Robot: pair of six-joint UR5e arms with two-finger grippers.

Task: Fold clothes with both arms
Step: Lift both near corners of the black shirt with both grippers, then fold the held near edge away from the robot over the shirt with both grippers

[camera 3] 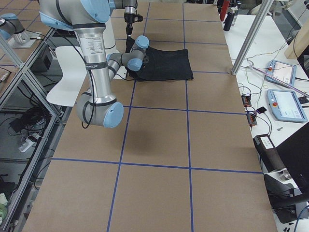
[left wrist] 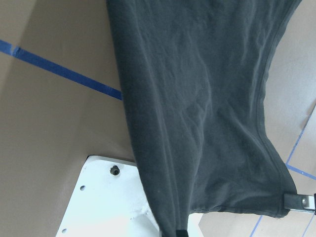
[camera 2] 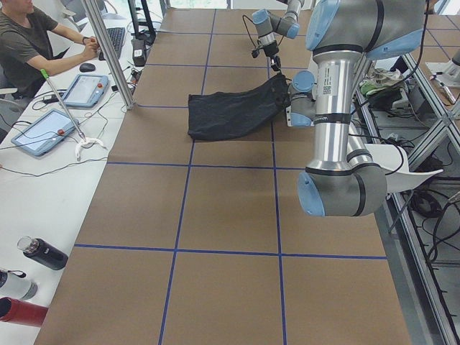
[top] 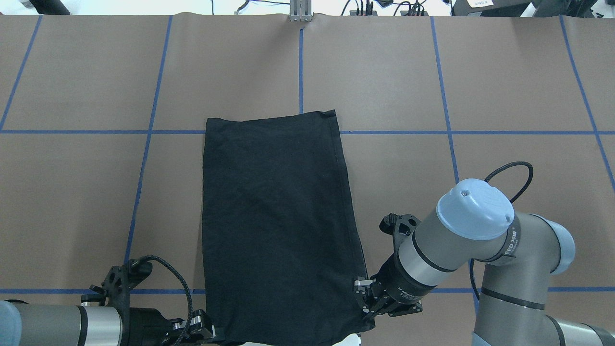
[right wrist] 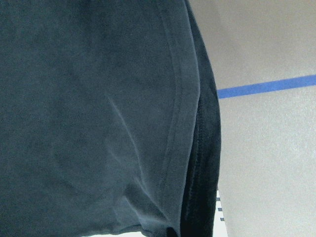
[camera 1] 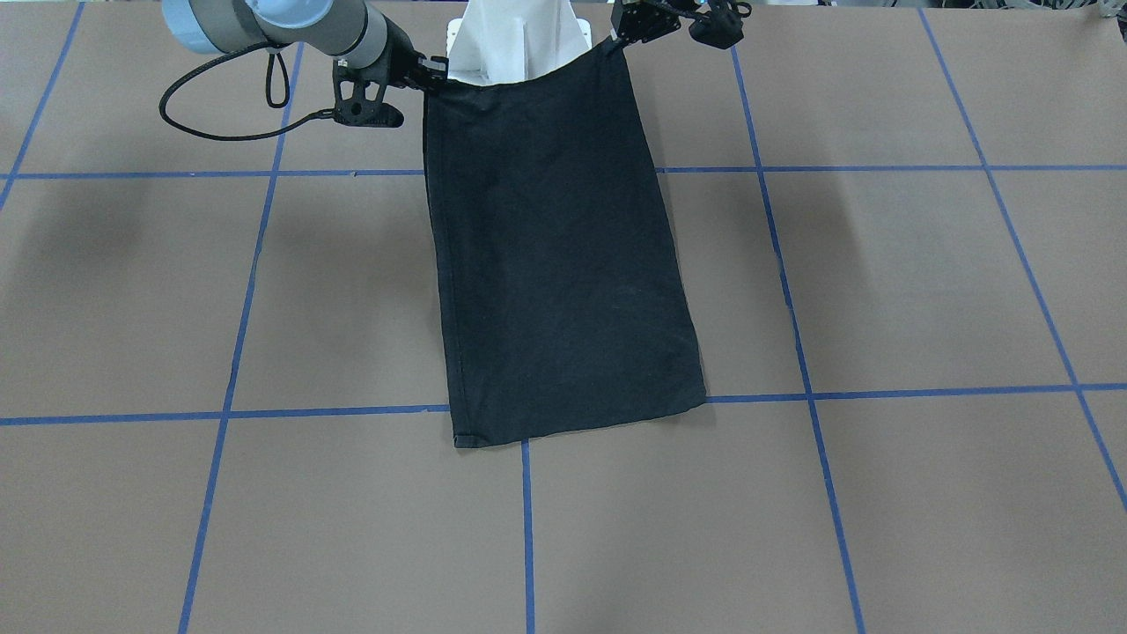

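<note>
Robot side first:
- Left gripper (top: 211, 331) is clamped on the near-left corner of the black T-shirt (top: 274, 226). The fingers are pinched together on the fabric.
- Right gripper (top: 361, 300) is clamped on the near-right corner in the same way, jaws closed onto the hem. Its wrist view is filled with black cloth and a stitched seam.
- In the front-facing view both grippers, right (camera 1: 436, 75) and left (camera 1: 621, 40), hold that edge up off the table. The edge sags slightly between them, and the white base pedestal (camera 1: 515, 40) shows behind it.
- The left wrist view looks down on the upper face of the hanging cloth. The pedestal's plate (left wrist: 108, 202) is below it, and a metal fingertip (left wrist: 298, 201) of the other gripper sits at the far corner.

Mid-table:
- The shirt (camera 1: 555, 255) is folded into a long narrow rectangle with a plain black face up and light wrinkles.
- It slopes down from the held edge onto the brown table (top: 72, 72). The side view shows the ramp (camera 2: 237, 108).
- Its long axis runs away from the robot, roughly centred.

Far end:
- The free short edge lies flat, just past a crosswise blue tape line (top: 480, 132). It touches the end of the lengthwise tape line (top: 300, 62).

Beyond the table:
- At the side bench a person (camera 2: 29, 43) is seated, with two teach pendants (camera 2: 83, 90) in front.
- Bottles (camera 2: 43, 253) sit further along the bench.
</note>
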